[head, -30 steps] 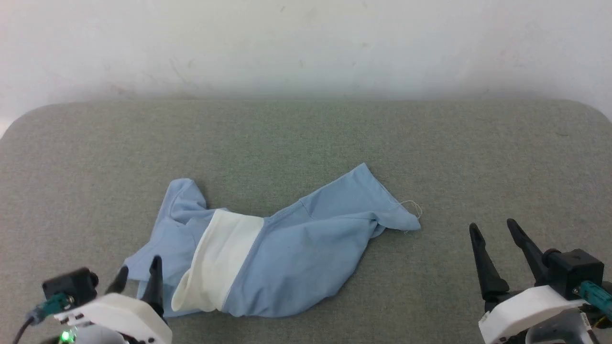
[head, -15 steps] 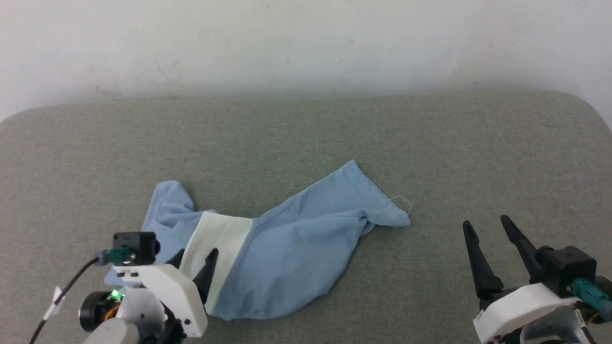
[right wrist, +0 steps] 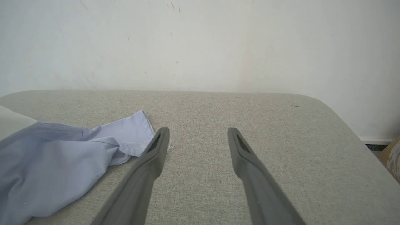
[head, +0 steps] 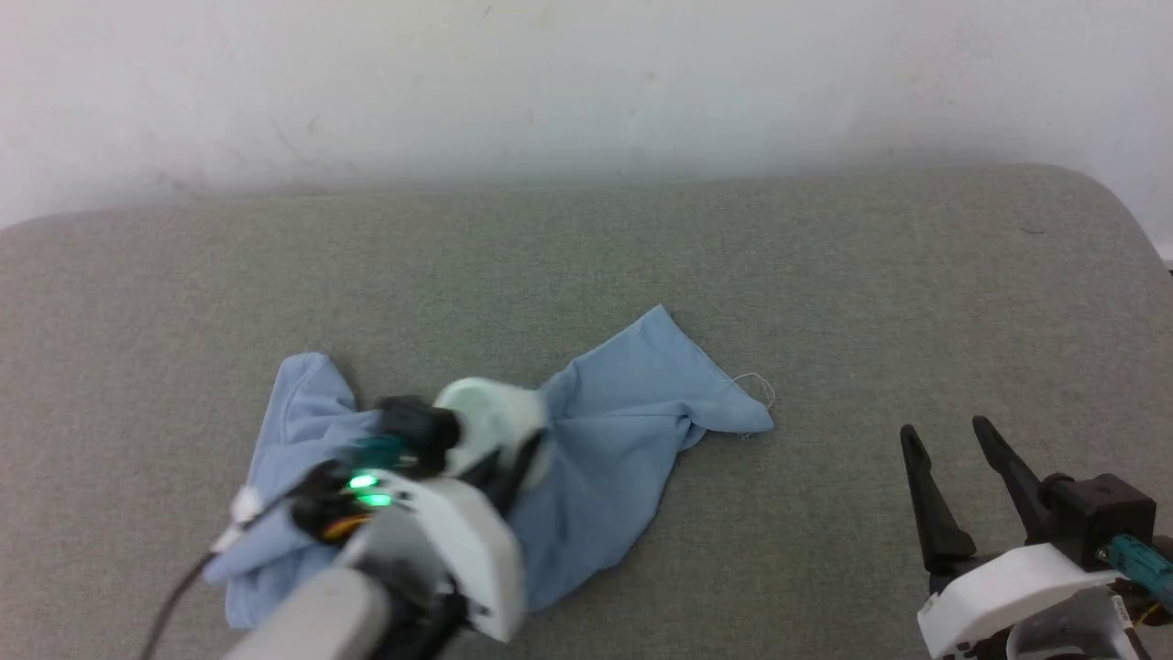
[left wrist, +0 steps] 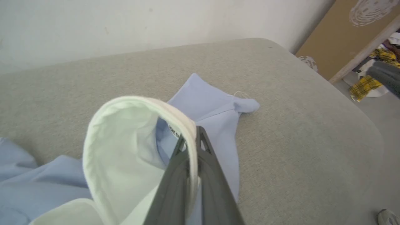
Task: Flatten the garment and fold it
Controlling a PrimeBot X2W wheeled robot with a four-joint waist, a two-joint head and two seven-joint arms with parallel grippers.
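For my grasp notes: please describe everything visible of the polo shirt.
The polo shirt is light blue, soft knit-looking cloth, lying crumpled on the grey-green padded surface. Its white collar stands up in an open loop, pinched between the shut jaws of the left gripper. A small label shows inside the collar, a loose white thread at one corner.

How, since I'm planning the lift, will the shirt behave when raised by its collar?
Probably floppy: the garment lies crumpled in soft folds. Its white collar seems stiffer, holding an arch where the left end effector pinches it.
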